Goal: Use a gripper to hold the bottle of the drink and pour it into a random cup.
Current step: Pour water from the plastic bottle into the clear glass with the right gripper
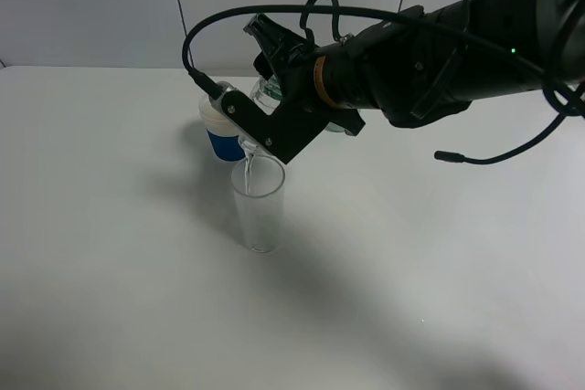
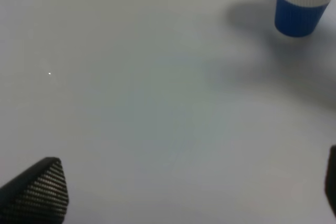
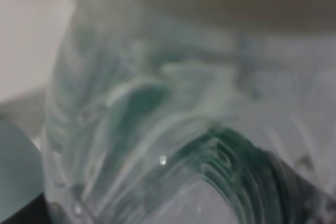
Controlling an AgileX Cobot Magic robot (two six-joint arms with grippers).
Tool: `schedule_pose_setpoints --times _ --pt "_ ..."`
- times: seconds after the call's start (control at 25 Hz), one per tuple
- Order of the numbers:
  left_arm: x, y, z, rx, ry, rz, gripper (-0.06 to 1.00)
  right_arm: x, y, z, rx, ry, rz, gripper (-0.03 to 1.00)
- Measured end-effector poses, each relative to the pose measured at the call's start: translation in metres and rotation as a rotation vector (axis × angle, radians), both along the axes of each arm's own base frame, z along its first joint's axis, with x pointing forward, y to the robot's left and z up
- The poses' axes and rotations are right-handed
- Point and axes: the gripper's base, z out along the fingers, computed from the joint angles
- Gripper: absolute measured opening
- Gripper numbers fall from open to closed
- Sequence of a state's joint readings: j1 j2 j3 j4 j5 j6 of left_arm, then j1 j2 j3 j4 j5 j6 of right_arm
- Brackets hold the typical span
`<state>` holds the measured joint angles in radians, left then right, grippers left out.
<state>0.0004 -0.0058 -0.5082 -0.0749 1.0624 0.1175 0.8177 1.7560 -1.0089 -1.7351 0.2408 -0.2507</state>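
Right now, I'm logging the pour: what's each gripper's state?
Left gripper: open, empty.
Right gripper: closed on the bottle, tipped over the glass.

Left half and front of the table (image 1: 110, 299) lie bare, so easy passage there. Centre's tight: the arm (image 1: 457, 43) slants in from the rt edge, low over the table, w/ the right gripper (image 1: 245, 130) clamped on the bottle (image 1: 247, 146), tilted just above the glass (image 1: 259, 212). Paper cup (image 1: 219, 139) stands just behind the glass — can't tell if there's a gap betw. them
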Motion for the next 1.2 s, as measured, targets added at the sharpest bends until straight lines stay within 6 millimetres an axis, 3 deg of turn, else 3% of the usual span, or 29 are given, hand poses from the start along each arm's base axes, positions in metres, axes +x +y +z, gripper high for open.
schedule_pose_setpoints --times 1.2 --pt "0.0000 0.0000 0.0000 0.000 0.000 0.000 0.99 0.0001 -0.0001 0.0000 -0.067 -0.039 0.052 0.57"
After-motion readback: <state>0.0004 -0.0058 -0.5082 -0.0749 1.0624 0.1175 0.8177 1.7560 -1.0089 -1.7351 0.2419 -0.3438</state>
